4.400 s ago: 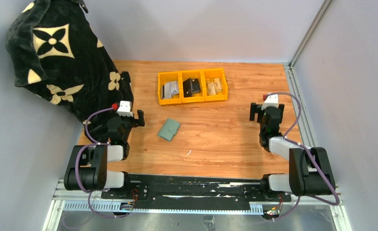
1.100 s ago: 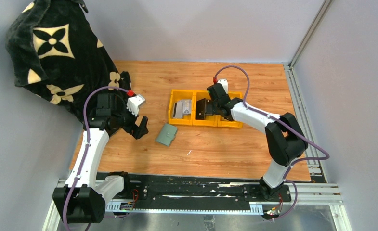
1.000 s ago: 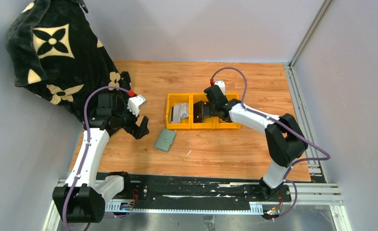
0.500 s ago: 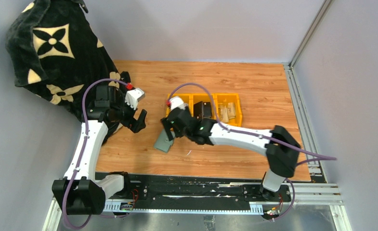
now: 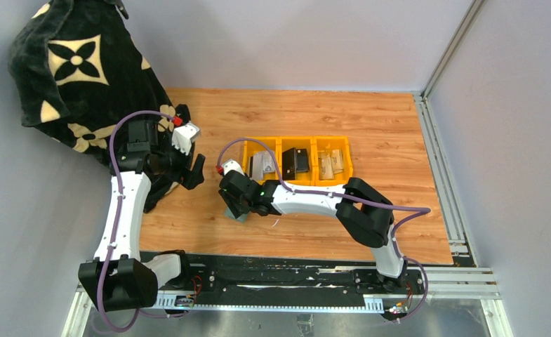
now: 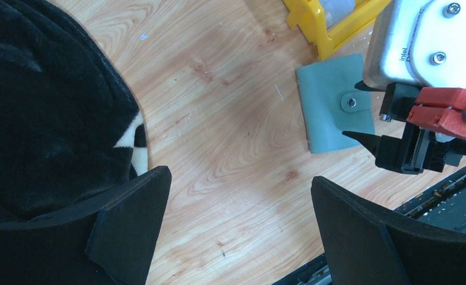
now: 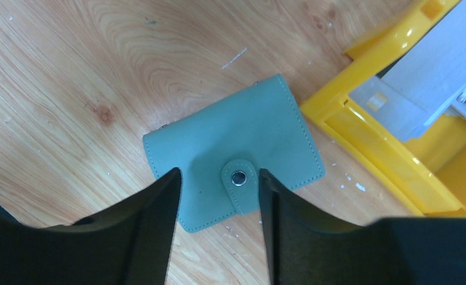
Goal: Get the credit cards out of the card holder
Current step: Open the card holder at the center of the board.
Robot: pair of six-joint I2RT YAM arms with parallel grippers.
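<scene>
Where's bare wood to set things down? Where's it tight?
Free: wood between yellow bin and back wall; between bin and right rail. Crowded: card holder, straddled by right fingers, close beside bin.

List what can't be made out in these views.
- Cards inside the card holder: right wrist view, its snapped-shut cover hides any.
- Card holder in the top view: the right arm covers all but a corner.
- Right fingers: whether they touch the holder; height unclear in both wrist views.
- Grey stack in the yellow bin: cut by the frame edge.
</scene>
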